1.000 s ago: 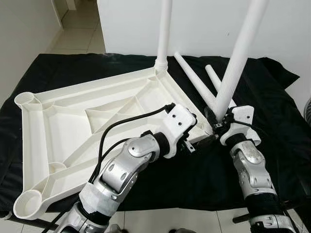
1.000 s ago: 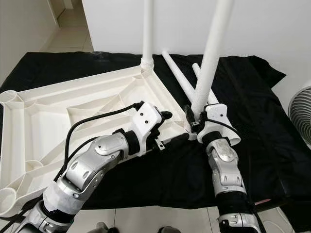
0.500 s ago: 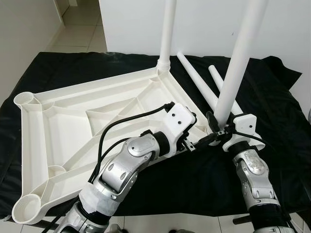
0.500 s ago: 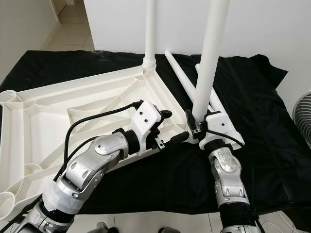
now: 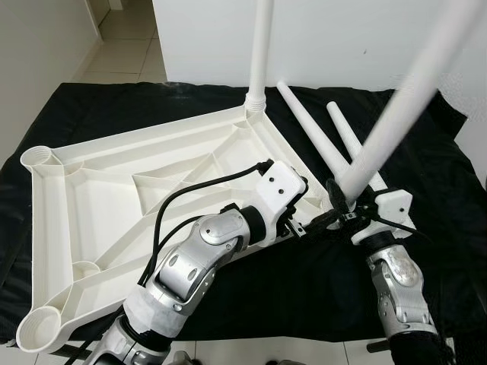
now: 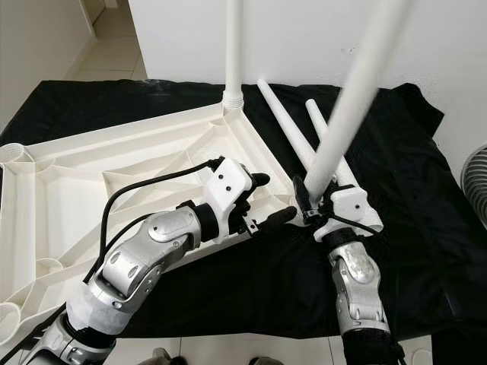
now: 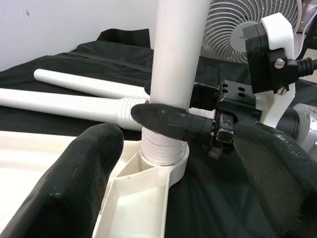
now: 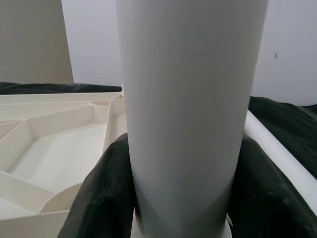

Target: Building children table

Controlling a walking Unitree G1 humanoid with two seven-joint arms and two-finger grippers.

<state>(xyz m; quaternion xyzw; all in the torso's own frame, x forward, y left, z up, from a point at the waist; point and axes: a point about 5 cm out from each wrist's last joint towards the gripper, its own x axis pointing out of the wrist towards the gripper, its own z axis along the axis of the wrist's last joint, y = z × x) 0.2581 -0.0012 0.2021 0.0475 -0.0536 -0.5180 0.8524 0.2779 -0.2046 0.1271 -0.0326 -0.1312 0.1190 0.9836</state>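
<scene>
The white table top (image 5: pixel 114 182) lies upside down on a black cloth. One white leg (image 5: pixel 261 46) stands upright in its far corner socket. A second leg (image 5: pixel 403 114) leans to the right from the near right corner socket (image 7: pixel 161 161). My right gripper (image 5: pixel 340 209) is shut on this leg just above its threaded base; the right wrist view has the leg (image 8: pixel 188 99) between both black fingers (image 8: pixel 106 193). My left gripper (image 6: pixel 270 199) is open at the same corner, its fingers (image 7: pixel 94 163) flanking the socket.
Two loose legs (image 5: pixel 308 125) (image 5: pixel 346 137) lie on the cloth behind the right corner. A fan (image 6: pixel 475 179) stands off the table to the right. A white wall runs behind. The cloth's front edge is close to my arms.
The held leg has tipped from near upright to leaning right, and my right wrist has shifted slightly right and down. The left arm has stayed in place.
</scene>
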